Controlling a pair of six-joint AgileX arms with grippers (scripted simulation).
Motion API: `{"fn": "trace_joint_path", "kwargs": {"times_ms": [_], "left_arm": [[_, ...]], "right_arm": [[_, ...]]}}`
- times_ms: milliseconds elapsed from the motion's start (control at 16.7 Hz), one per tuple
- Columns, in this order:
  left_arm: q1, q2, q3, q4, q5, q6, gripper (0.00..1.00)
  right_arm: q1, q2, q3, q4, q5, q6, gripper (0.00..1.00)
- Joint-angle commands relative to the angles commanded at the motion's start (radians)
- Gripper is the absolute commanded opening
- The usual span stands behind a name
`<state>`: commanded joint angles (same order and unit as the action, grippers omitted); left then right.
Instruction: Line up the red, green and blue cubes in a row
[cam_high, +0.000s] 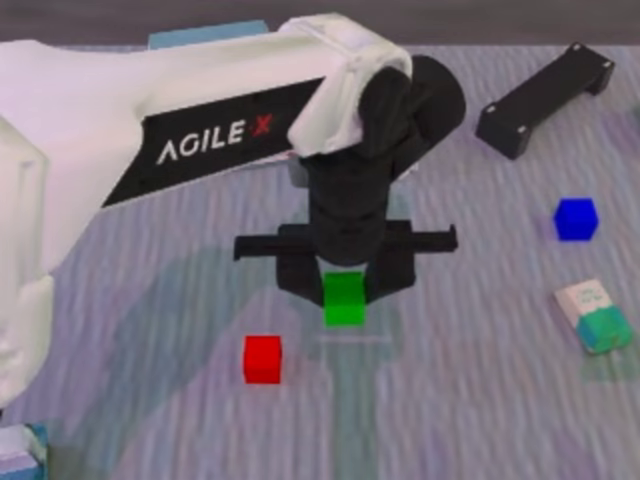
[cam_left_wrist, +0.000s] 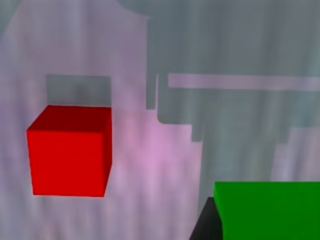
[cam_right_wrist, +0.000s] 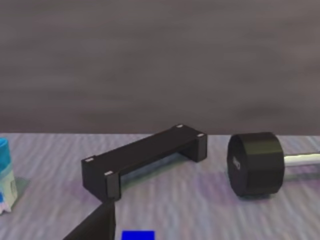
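green cube (cam_high: 344, 298): pinched between the left gripper (cam_high: 344, 285) fingers, near the middle of the table (cam_high: 470, 400), looks lifted a bit with its shadow underneath
red cube (cam_high: 263, 358): on the table just left of the green cube and a little nearer the front edge, not touching it
blue cube (cam_high: 576, 218): well off to the right of the green cube, sitting alone
left arm (cam_high: 180, 120): reaches in from the left, over the green cube
right gripper: can't really see it from above, only a dark bit in its wrist view, fingers can't tell
black bracket thing (cam_high: 545, 98): far right and back from the green cube
white-and-teal packet (cam_high: 594, 315): right of the green cube, in front of the blue cube
dumbbell (cam_right_wrist: 256, 164): next to the bracket in the right wrist view
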<state>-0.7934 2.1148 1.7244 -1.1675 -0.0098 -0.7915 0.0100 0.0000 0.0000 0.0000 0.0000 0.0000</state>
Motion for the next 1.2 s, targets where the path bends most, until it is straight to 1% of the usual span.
{"fn": "trace_joint_path", "kwargs": {"times_ms": [180,480,780,1200], "left_arm": [[-0.001,0.009,-0.034,0.041,0.0,0.002,0.0],[-0.003,0.055,-0.16,0.223,0.0,-0.002,0.0],[-0.004,0.065,-0.181,0.247,0.0,-0.003,0.0],[-0.004,0.065,-0.181,0.247,0.0,-0.003,0.53]], "right_arm": [[0.0,0.0,0.0,0.0,0.0,0.0,1.0],[0.0,0.0,0.0,0.0,0.0,0.0,1.0],[0.0,0.0,0.0,0.0,0.0,0.0,1.0],[0.0,0.0,0.0,0.0,0.0,0.0,1.0]]}}
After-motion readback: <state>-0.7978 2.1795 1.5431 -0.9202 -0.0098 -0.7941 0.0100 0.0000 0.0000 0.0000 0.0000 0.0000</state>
